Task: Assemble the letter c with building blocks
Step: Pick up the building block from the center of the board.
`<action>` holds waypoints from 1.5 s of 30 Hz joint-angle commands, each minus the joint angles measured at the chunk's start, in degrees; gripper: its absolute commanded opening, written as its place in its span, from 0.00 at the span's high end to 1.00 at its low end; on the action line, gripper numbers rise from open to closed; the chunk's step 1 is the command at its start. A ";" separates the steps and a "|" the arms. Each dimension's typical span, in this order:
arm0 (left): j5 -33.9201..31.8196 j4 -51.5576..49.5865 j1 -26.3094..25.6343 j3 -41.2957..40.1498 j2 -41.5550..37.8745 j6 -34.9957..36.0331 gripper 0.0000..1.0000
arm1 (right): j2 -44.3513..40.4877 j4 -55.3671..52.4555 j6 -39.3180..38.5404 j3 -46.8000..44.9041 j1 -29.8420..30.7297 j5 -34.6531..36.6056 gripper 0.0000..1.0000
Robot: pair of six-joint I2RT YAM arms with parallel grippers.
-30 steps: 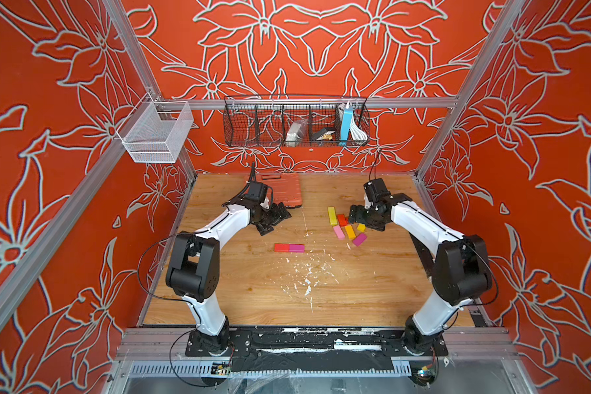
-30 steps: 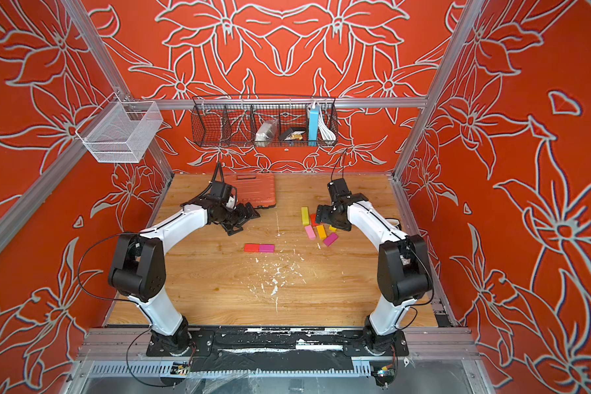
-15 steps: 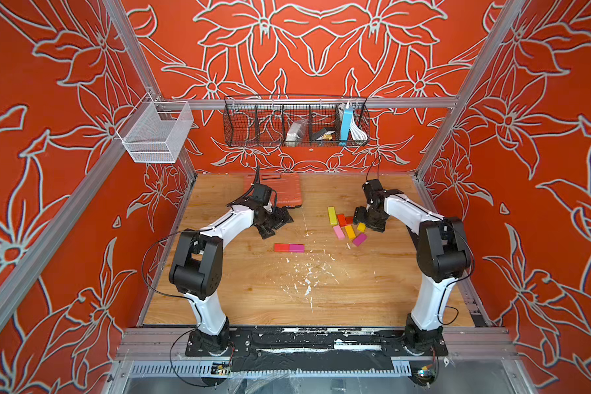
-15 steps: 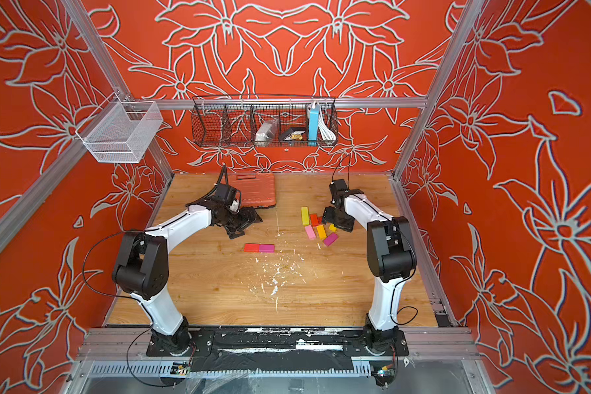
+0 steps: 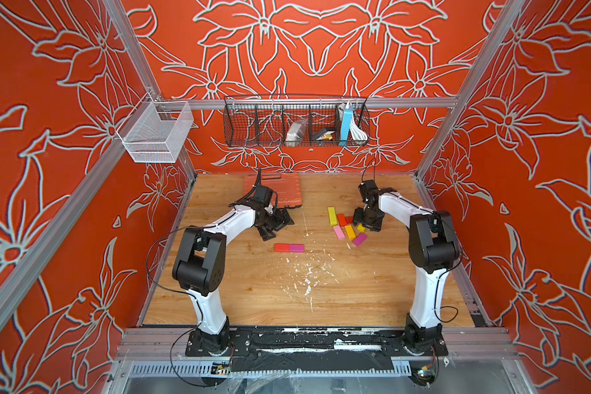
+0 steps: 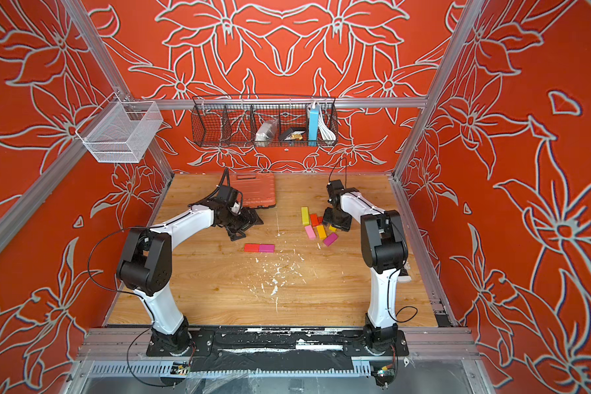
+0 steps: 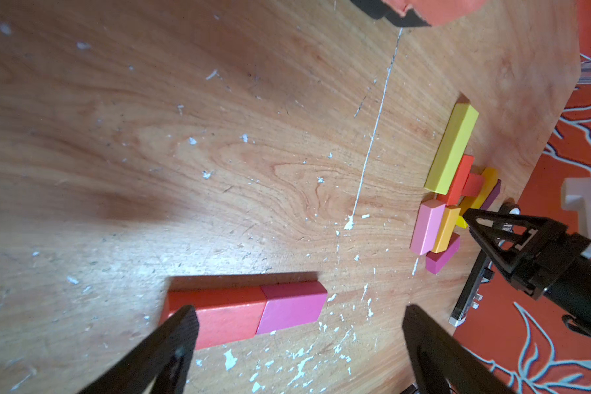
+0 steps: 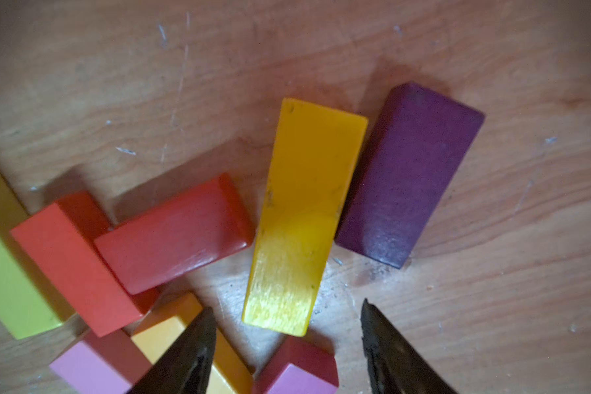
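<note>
Lying clustered, bright flat building blocks

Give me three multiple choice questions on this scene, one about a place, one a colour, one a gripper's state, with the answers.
1. Where is the case? A) front edge B) by the back wall C) right edge
2. Which colour block touches the mid-table red block? A) purple B) yellow C) magenta
3. The left gripper is: A) open, empty B) shut on a block C) shut on the case
B: it lies at the back wall. C: the magenta block abuts it. A: jaws wide, gripping nothing.
</note>
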 commanded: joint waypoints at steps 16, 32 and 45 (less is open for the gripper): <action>1.26 0.63 -0.17 1.14 1.72 0.32 0.05 | 5.92 -3.61 -3.00 6.20 -0.56 4.75 0.43; 1.18 0.54 -0.17 0.98 1.47 0.10 0.05 | 5.67 -2.56 -2.69 5.42 -0.88 2.06 0.62; 0.72 0.67 -0.17 0.55 0.18 -0.04 0.05 | -1.40 -0.66 -0.06 1.39 -0.88 0.78 0.77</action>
